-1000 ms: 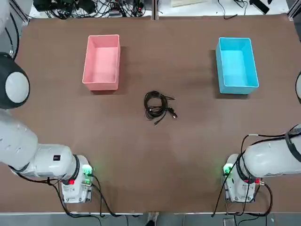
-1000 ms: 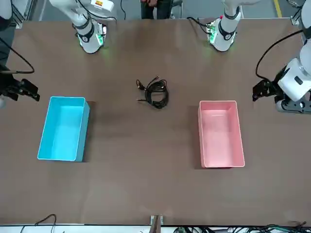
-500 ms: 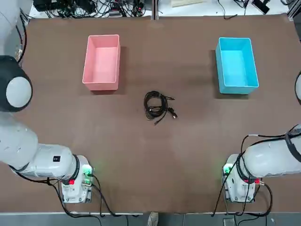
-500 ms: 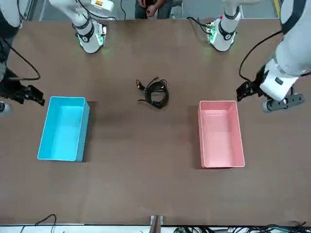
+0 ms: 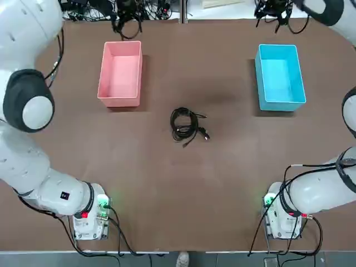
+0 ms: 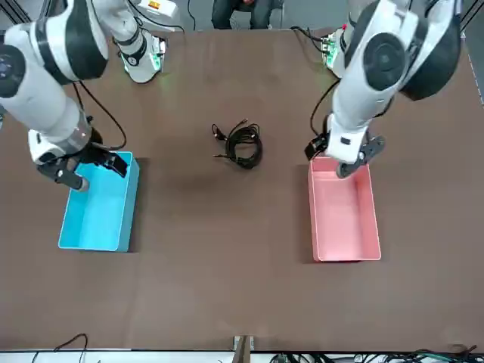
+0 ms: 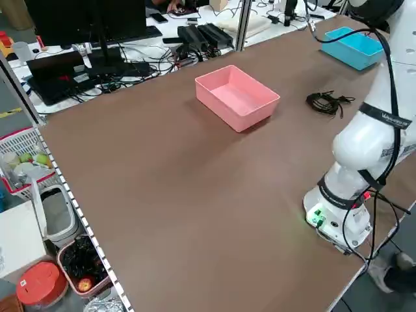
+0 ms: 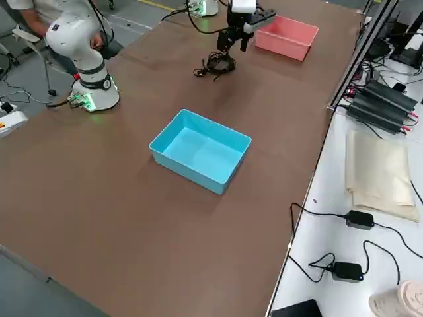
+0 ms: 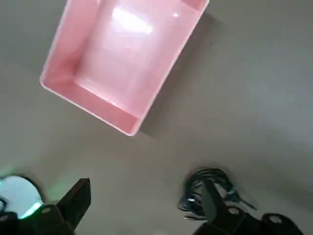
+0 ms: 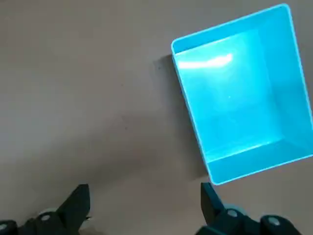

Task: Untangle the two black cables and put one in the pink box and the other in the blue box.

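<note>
The two black cables (image 5: 187, 125) lie wound together in one small bundle at the table's middle, also seen in the front view (image 6: 240, 144). The pink box (image 5: 119, 72) stands to the robot's left of them and the blue box (image 5: 280, 77) to the right; nothing lies in either. My left gripper (image 6: 340, 155) hangs open high over the pink box (image 9: 122, 58), and its wrist view shows the cables (image 9: 205, 188) below. My right gripper (image 6: 83, 168) hangs open high over the blue box (image 10: 242, 93). Neither holds anything.
Both arm bases (image 5: 89, 217) (image 5: 283, 217) stand at the table's near edge. Loose cords and power bricks (image 5: 111, 6) lie beyond the far edge. A person's legs (image 6: 242, 9) show behind the robot. Bare brown table surrounds the cable bundle.
Both grippers have swung in from the table's sides to positions over their boxes, the left over the pink, the right over the blue. The cables and boxes have not moved.
</note>
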